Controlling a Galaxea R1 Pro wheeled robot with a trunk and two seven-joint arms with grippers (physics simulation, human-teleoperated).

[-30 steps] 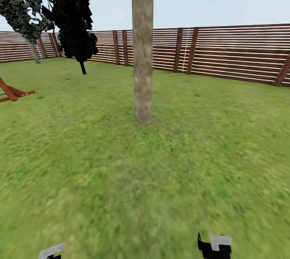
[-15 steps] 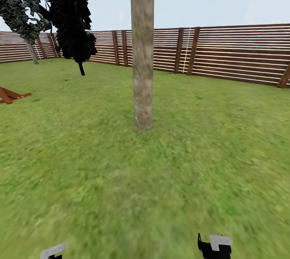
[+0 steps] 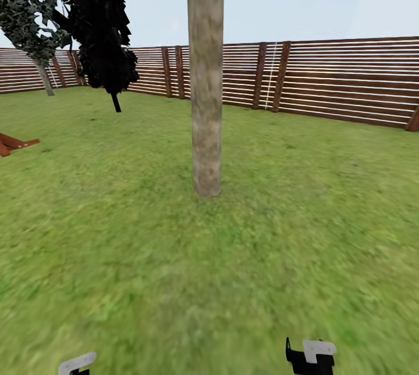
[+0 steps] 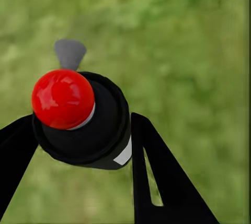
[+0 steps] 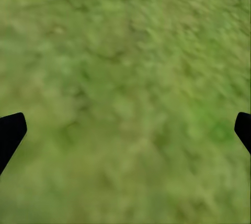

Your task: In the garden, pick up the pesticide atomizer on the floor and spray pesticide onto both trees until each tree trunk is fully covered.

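Pesticide atomizer (image 4: 104, 135): dark round-bodied bottle with a glossy red domed top, a pale label patch and a grey flared nozzle; in the left wrist view it sits between the two black fingers, above blurred grass.
Left end effector (image 4: 82, 122): closed partway around the bottle body, one finger against each side.
Right end effector (image 5: 128, 127): spread wide, with nothing between the fingers; only the two black tips are visible over the grass.
Nearest tree trunk (image 3: 206, 72): thick, bare, pale grey-brown mottled column; stands upright on the lawn straight ahead in the head view, its top cut by the frame edge.
Garden lawn (image 3: 302, 223): wide green grass, blurred in the foreground.
Fence (image 3: 349, 78): reddish-brown horizontal-slat wood, running behind the trunk.
Dark columnar tree (image 3: 96, 20): near-black foliage, ahead to the left, before the fence.
Far tree (image 3: 26, 8): mottled green leaves, pale trunk, close to the fence at far left.
Red-brown wooden frame (image 3: 11, 144): on the grass at the left edge, partly cut off.
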